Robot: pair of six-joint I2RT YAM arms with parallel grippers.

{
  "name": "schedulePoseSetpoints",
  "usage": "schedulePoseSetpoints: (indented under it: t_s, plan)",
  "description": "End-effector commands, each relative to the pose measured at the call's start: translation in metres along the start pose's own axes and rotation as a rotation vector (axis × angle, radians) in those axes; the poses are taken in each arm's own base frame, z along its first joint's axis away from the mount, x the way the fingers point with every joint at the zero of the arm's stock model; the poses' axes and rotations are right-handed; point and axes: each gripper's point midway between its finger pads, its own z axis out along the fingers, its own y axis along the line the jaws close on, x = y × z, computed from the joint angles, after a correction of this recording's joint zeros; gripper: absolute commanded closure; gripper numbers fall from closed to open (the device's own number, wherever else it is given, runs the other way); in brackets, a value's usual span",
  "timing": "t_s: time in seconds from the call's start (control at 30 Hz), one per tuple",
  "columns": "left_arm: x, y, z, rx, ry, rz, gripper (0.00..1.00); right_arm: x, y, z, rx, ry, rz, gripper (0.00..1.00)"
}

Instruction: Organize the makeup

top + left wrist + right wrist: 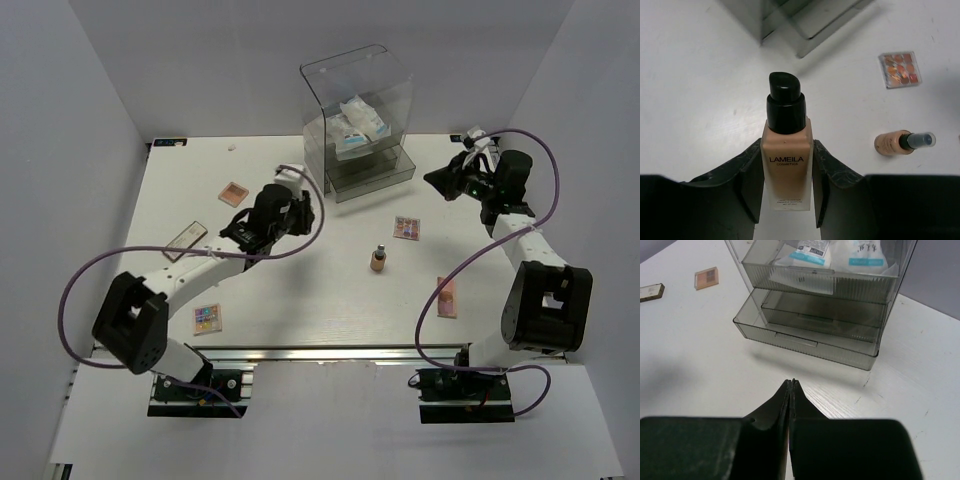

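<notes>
My left gripper (788, 150) is shut on a tan foundation bottle (787, 175) with a black pump cap, held above the table near the acrylic box; it also shows in the top view (297, 200). A second small tan bottle (378, 258) stands on the table mid-right, seen in the left wrist view (895, 142). Two white packets with blue print (810, 250) (866, 251) lie in the box's top tray. Flat palettes lie scattered: (407, 228), (233, 193), (186, 240), (208, 318), (447, 296). My right gripper (791, 383) is shut and empty, right of the box (436, 181).
The tall clear acrylic box (330, 80) stands at the back centre; its bottom drawer is pulled out toward the table. White walls enclose the table on the left, back and right. Purple cables loop beside both arms.
</notes>
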Motion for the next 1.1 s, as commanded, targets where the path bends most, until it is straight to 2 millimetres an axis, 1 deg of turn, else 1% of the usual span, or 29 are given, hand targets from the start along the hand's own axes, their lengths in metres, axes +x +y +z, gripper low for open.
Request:
schedulePoseSetpoints:
  t_s: [0.0, 0.03, 0.07, 0.1, 0.13, 0.17, 0.23, 0.27, 0.33, 0.37, 0.4, 0.43, 0.47, 0.5, 0.57, 0.6, 0.63, 0.67, 0.7, 0.73, 0.77, 0.8, 0.83, 0.87, 0.9, 0.93, 1.0, 1.03, 1.07]
  plan:
    - [-0.049, -0.050, 0.014, 0.200, -0.153, 0.360, 1.00, -0.006, 0.007, -0.006, -0.027, -0.028, -0.024, 1.00]
    - [-0.042, -0.051, 0.028, 0.201, -0.134, 0.462, 1.00, -0.008, 0.006, -0.008, -0.016, -0.031, -0.032, 1.00]
    - [-0.059, -0.059, 0.033, 0.208, -0.167, 0.489, 1.00, -0.007, 0.005, -0.009, -0.008, -0.027, -0.030, 1.00]
    - [-0.063, -0.063, 0.039, 0.216, -0.169, 0.521, 1.00, -0.007, 0.004, -0.012, -0.001, -0.028, -0.032, 1.00]
    - [-0.055, -0.061, 0.056, 0.208, -0.146, 0.575, 1.00, -0.007, 0.003, -0.012, 0.001, -0.028, -0.033, 1.00]
    - [-0.077, -0.071, 0.061, 0.208, -0.186, 0.589, 1.00, -0.005, 0.004, -0.013, 0.002, -0.023, -0.027, 1.00]
    - [-0.085, -0.073, 0.077, 0.196, -0.180, 0.676, 1.00, -0.006, 0.005, -0.016, 0.004, -0.024, -0.037, 1.00]
    - [-0.096, -0.079, 0.093, 0.185, -0.185, 0.692, 1.00, -0.003, 0.007, -0.016, 0.003, -0.018, -0.033, 0.99]
    - [-0.100, -0.078, 0.110, 0.158, -0.173, 0.741, 1.00, -0.003, 0.008, -0.019, 0.005, -0.017, -0.045, 0.97]
    - [-0.091, -0.077, 0.126, 0.155, -0.152, 0.760, 1.00, -0.002, 0.010, -0.020, 0.003, -0.015, -0.049, 0.96]
    - [-0.109, -0.084, 0.130, 0.153, -0.196, 0.778, 1.00, -0.001, 0.012, -0.021, 0.000, -0.013, -0.052, 0.95]
    - [-0.111, -0.085, 0.136, 0.149, -0.206, 0.795, 1.00, 0.000, 0.013, -0.022, 0.001, -0.012, -0.053, 0.95]
    - [-0.102, -0.084, 0.149, 0.149, -0.191, 0.808, 1.00, 0.000, 0.014, -0.023, 0.001, -0.013, -0.056, 0.95]
    - [-0.116, -0.090, 0.152, 0.145, -0.238, 0.810, 1.00, 0.002, 0.016, -0.024, -0.002, -0.011, -0.054, 0.92]
    - [-0.116, -0.092, 0.162, 0.145, -0.239, 0.834, 1.00, 0.003, 0.019, -0.025, -0.010, -0.009, -0.061, 0.85]
    - [-0.118, -0.094, 0.171, 0.141, -0.243, 0.841, 1.00, 0.006, 0.024, -0.027, -0.031, 0.002, -0.056, 0.73]
    - [-0.114, -0.093, 0.174, 0.135, -0.221, 0.843, 1.00, 0.007, 0.027, -0.027, -0.052, 0.007, -0.091, 0.67]
    - [-0.115, -0.094, 0.177, 0.133, -0.225, 0.841, 0.93, 0.009, 0.031, -0.028, -0.075, 0.014, -0.105, 0.59]
    - [-0.115, -0.094, 0.180, 0.130, -0.226, 0.834, 0.82, 0.010, 0.040, -0.030, -0.124, 0.015, -0.128, 0.44]
    - [-0.116, -0.096, 0.179, 0.130, -0.237, 0.833, 0.63, 0.018, 0.044, -0.032, -0.154, 0.043, -0.169, 0.37]
    - [-0.117, -0.097, 0.179, 0.129, -0.238, 0.833, 0.57, 0.023, 0.047, -0.033, -0.177, 0.056, -0.189, 0.31]
    - [-0.117, -0.099, 0.178, 0.131, -0.240, 0.832, 0.53, 0.026, 0.055, -0.034, -0.216, 0.058, -0.220, 0.23]
    - [-0.118, -0.100, 0.176, 0.134, -0.245, 0.829, 0.51, 0.032, 0.060, -0.036, -0.241, 0.076, -0.241, 0.20]
    - [-0.119, -0.102, 0.175, 0.138, -0.248, 0.823, 0.46, 0.045, 0.064, -0.039, -0.271, 0.105, -0.298, 0.15]
    - [-0.119, -0.103, 0.174, 0.141, -0.247, 0.809, 0.44, 0.051, 0.068, -0.040, -0.292, 0.117, -0.331, 0.11]
    - [-0.123, -0.106, 0.169, 0.146, -0.257, 0.802, 0.43, 0.059, 0.071, -0.041, -0.311, 0.131, -0.363, 0.11]
    - [-0.126, -0.111, 0.164, 0.150, -0.264, 0.787, 0.42, 0.085, 0.080, -0.046, -0.376, 0.181, -0.461, 0.11]
    - [-0.133, -0.113, 0.158, 0.151, -0.277, 0.778, 0.41, 0.094, 0.083, -0.048, -0.399, 0.196, -0.492, 0.11]
    - [-0.136, -0.116, 0.154, 0.155, -0.284, 0.769, 0.37, 0.110, 0.092, -0.055, -0.439, 0.226, -0.482, 0.11]
